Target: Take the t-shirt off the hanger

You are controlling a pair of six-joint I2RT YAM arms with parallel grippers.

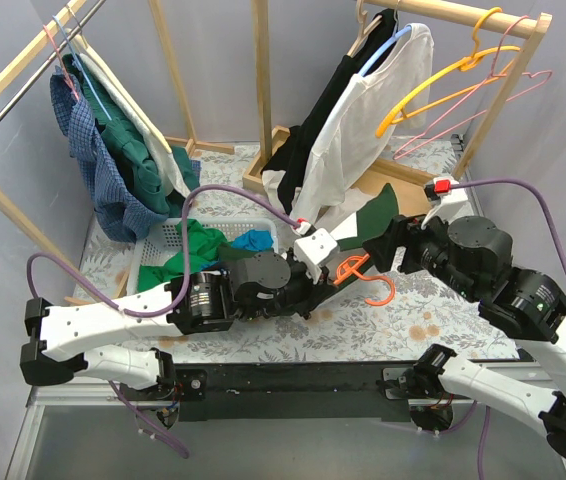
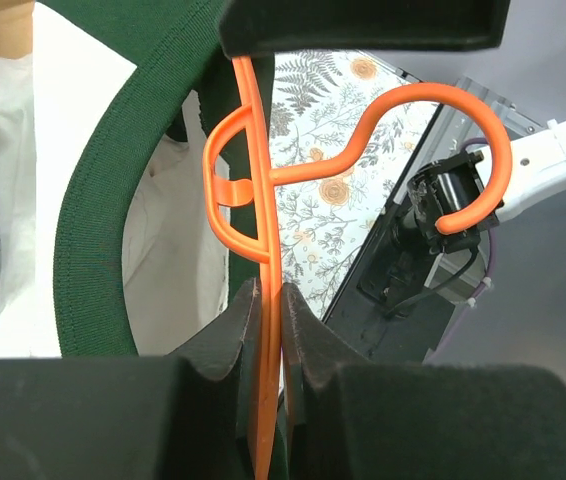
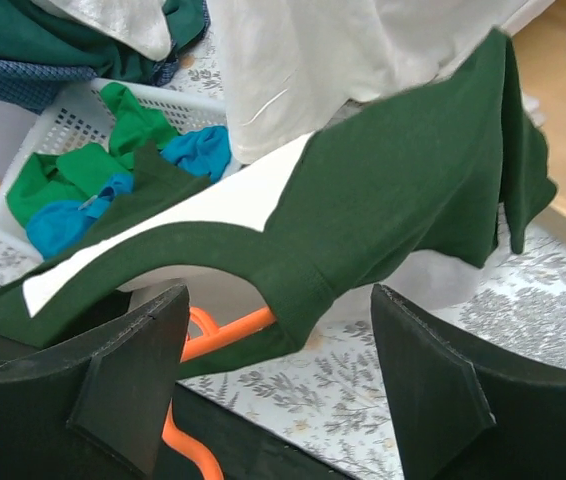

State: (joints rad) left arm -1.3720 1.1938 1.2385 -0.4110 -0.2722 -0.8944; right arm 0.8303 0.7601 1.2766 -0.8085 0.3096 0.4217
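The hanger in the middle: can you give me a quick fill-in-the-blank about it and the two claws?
The left gripper is shut on the ____ hanger. The t-shirt on that hanger is dark ____. The right gripper, near the t-shirt, is ____, not shut.
Missing words: orange; green; open.

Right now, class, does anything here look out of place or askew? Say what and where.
Yes: the orange hanger is off the rail, pinched sideways in the left gripper over the table, with the dark green t-shirt draped crookedly on it.
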